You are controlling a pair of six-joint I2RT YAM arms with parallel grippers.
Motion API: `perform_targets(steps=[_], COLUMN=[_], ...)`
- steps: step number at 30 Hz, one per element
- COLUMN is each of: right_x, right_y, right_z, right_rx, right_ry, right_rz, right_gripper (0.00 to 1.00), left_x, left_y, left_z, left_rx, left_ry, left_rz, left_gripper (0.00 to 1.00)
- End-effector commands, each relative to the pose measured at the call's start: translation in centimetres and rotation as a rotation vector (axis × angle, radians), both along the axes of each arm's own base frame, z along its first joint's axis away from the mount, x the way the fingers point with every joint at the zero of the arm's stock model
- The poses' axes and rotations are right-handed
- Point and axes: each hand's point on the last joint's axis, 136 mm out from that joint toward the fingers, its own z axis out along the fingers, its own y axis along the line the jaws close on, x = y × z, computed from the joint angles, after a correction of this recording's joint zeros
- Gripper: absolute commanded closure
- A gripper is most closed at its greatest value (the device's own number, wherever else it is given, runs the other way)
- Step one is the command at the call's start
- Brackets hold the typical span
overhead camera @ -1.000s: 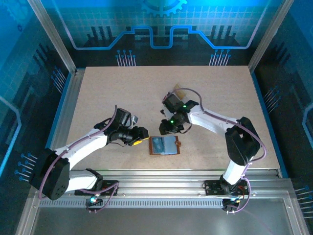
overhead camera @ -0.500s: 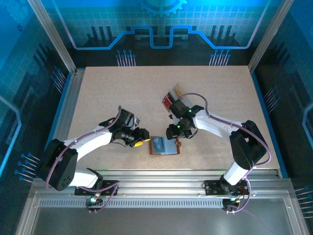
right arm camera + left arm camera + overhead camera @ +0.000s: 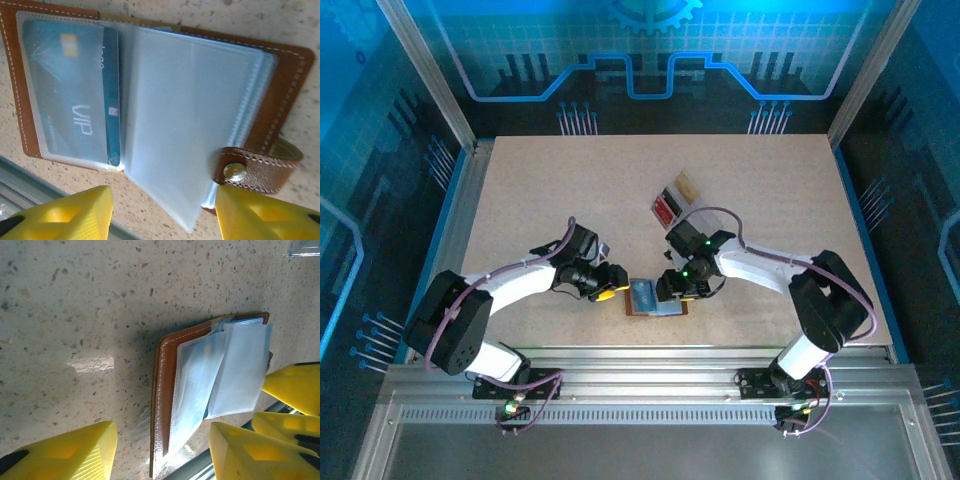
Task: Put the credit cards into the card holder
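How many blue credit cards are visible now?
1: a blue credit card sits in a clear pocket of the open card holder. More may hide behind the other sleeves.

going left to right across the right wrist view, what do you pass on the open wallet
card holder's stitched brown edge → blue card in a clear pocket → clear sleeves → snap strap
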Motion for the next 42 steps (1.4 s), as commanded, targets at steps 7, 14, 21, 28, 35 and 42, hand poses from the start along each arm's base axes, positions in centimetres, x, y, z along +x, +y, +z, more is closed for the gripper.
perform_targets(steps=[7, 14, 21, 28, 35, 42], right_x=[1.0, 0.2, 1.4, 1.3, 0.5, 0.4], right_y=[4.1, 3.5, 7.7, 9.6, 10.2, 11.3], right_z=[2.4, 2.6, 2.4, 0.7, -2.3, -3.2], right_rx=[0.132, 0.150, 0.189, 0.196, 0.244, 0.293], right_ry=[-0.015, -0.014, -0.019, 0.005, 0.065, 0.091], right_rz=[0.048, 0.050, 0.104, 0.133, 0.119, 0.130], right_gripper=[0.45, 0.44, 0.45, 0.44, 0.44, 0.43], left_x=[-0.1, -0.3, -0.3, 0.2, 0.4, 0.5], left_y=[-0.6, -0.6, -0.2, 2.3, 3.9, 3.8], left_z=[-0.7, -1.1, -1.1, -0.3, 0.5, 0.9], left_rx=[-0.025, -0.029, -0.026, -0.053, -0.048, -0.063], left_ry=[0.015, 0.023, 0.027, 0.033, 0.035, 0.032], left_rz=[-0.023, -0.021, 0.008, 0.117, 0.152, 0.149], left_gripper=[0.49, 0.49, 0.51, 0.55, 0.61, 0.63])
